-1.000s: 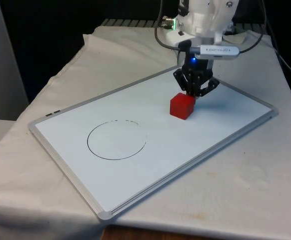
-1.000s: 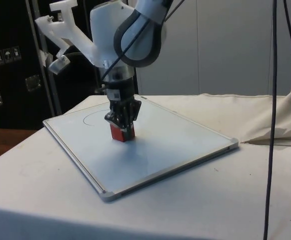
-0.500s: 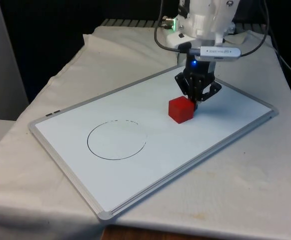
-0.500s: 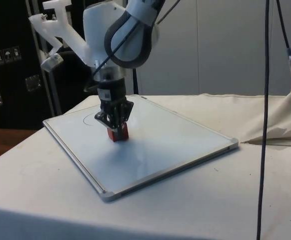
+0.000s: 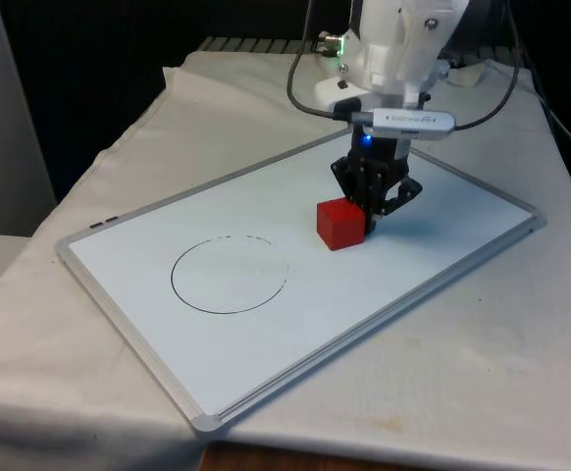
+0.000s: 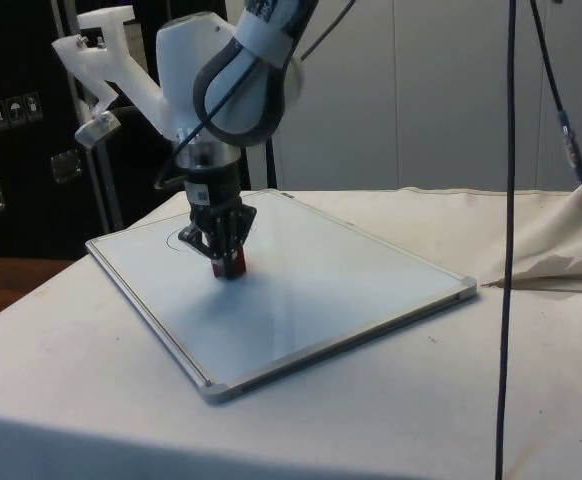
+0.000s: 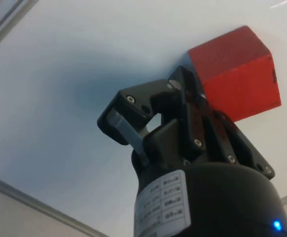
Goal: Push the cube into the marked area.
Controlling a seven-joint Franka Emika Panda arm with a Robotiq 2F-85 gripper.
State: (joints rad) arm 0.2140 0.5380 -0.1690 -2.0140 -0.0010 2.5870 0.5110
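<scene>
A red cube [image 5: 341, 225] rests on the whiteboard [image 5: 442, 245], to the front view's right of a black drawn circle [image 5: 230, 275]. My black gripper [image 5: 373, 203] is down at the board, pressed against the cube's side that faces away from the circle. Its fingers are shut together with nothing between them. From the side, the gripper [image 6: 219, 247] stands just in front of the cube [image 6: 234, 265], with the circle [image 6: 183, 238] beyond. Seen from the wrist, the gripper [image 7: 181, 81] touches an edge of the cube [image 7: 234, 74].
The whiteboard lies at an angle on the white cloth [image 5: 482, 373], with a metal frame [image 5: 384, 329] around it. Cables [image 6: 506, 200] hang down at the side view's right. A dark cabinet [image 6: 21, 130] stands past the table.
The gripper has slid towards the front view's left and pushed the cube with it, a short way closer to the circle. The cube has turned slightly.
</scene>
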